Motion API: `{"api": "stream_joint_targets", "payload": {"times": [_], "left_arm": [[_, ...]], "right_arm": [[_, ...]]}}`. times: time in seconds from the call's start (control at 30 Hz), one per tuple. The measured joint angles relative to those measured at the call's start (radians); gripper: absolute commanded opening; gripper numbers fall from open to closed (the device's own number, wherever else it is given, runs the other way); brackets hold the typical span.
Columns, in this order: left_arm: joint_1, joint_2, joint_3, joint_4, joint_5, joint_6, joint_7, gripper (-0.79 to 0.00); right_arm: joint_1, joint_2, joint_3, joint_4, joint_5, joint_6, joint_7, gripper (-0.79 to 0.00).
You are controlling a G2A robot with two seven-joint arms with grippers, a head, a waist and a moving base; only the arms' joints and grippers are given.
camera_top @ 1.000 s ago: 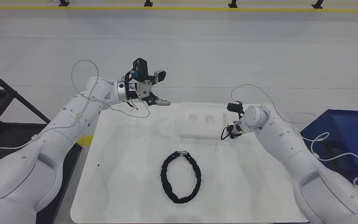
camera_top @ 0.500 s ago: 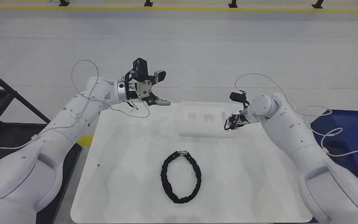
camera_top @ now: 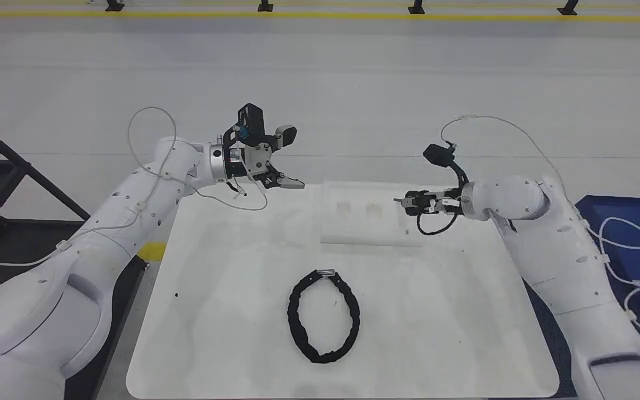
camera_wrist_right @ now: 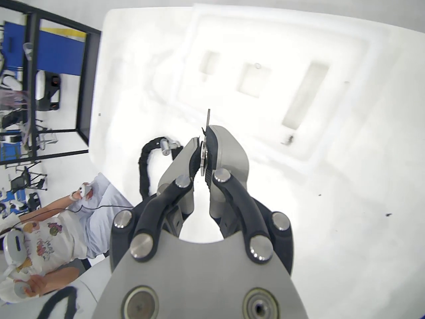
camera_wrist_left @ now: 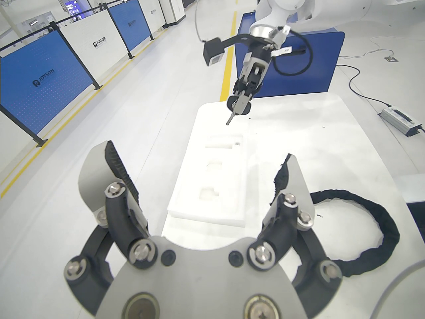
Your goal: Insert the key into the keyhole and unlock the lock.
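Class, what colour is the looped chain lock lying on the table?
Black; the chain lock shows best in the top view.

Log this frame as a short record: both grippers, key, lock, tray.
left gripper: open, empty, raised near the table's far corner
right gripper: shut on the key, above the tray
key: held with its blade sticking out, not in the lock
lock: black loop lying flat mid-table, apart from both grippers
tray: white foam, by the table's far edge
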Motion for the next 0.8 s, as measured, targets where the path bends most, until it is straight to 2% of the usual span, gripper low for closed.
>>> {"api": "stream_joint_targets", "payload": {"times": [0.17, 0.33, 0.8], "left_arm": [[0.000, 0.000, 0.000, 0.000, 0.000, 0.000, 0.000, 0.000], [0.000, 0.000, 0.000, 0.000, 0.000, 0.000, 0.000, 0.000], [0.000, 0.000, 0.000, 0.000, 0.000, 0.000, 0.000, 0.000]], "right_arm": [[-0.129, 0.035, 0.176, -0.035, 0.259, -0.123, 0.075, -0.785], [-0.171, 0.046, 0.252, 0.021, 0.419, -0.145, 0.092, -0.785], [-0.169, 0.048, 0.262, 0.044, 0.432, -0.131, 0.050, -0.785]]}}
